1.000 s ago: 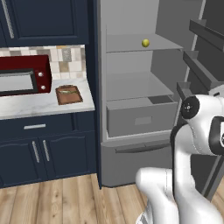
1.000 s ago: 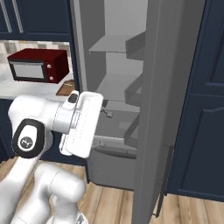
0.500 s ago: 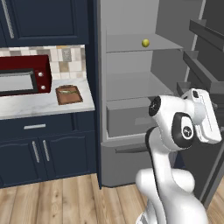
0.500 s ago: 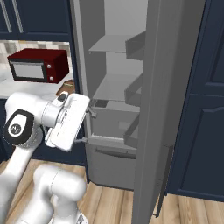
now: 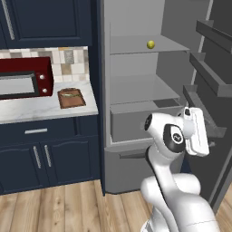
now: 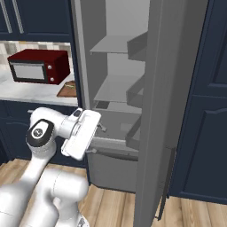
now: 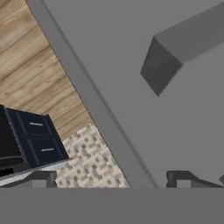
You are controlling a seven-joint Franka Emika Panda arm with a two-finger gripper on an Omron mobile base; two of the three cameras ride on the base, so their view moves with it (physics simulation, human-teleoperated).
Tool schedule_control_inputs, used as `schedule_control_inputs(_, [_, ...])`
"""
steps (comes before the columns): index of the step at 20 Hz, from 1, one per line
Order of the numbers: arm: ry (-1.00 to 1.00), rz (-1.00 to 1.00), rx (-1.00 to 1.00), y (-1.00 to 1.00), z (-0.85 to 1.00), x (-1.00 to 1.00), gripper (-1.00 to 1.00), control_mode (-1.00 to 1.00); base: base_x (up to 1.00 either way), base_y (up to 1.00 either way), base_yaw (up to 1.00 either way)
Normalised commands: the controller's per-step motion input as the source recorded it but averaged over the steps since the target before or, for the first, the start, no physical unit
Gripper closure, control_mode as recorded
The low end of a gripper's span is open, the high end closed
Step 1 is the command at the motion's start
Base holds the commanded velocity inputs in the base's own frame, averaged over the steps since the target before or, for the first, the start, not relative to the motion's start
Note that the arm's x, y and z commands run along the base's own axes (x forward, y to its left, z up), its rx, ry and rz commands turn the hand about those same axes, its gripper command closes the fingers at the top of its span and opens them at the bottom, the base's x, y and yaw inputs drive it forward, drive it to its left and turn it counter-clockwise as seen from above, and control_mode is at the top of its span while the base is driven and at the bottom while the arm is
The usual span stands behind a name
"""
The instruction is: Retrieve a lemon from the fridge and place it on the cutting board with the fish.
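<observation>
While the fridge (image 5: pixel 149 81) stands open, the gripper (image 7: pixel 113 178) hangs low before its drawer, jaws spread wide and grasping nothing. One lemon (image 5: pixel 150 44) sits on the upper shelf. One fish (image 5: pixel 69 94) lies on one cutting board (image 5: pixel 71 98) on the worktop (image 5: pixel 41 108), left.

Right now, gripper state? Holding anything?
Gripper: open, holding nothing; fingertips spread wide in the hand view, facing the fridge door's inner side. Lemon sits on the upper shelf.
</observation>
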Motion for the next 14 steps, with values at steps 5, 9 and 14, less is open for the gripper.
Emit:
schedule_control_inputs(5, [-0.08, -0.07, 0.0, -0.3, -0.69, 0.36, -1.0, -1.0, 0.0, 0.0, 0.0])
schedule_control_inputs(9, [-0.09, -0.05, 0.0, -0.04, -0.46, 0.44, -1.0, -1.0, 0.0, 0.0, 0.0])
schedule_control_inputs(14, [-0.05, -0.01, 0.0, 0.0, -0.12, 0.65, -1.0, -1.0, 0.0, 0.0, 0.0])
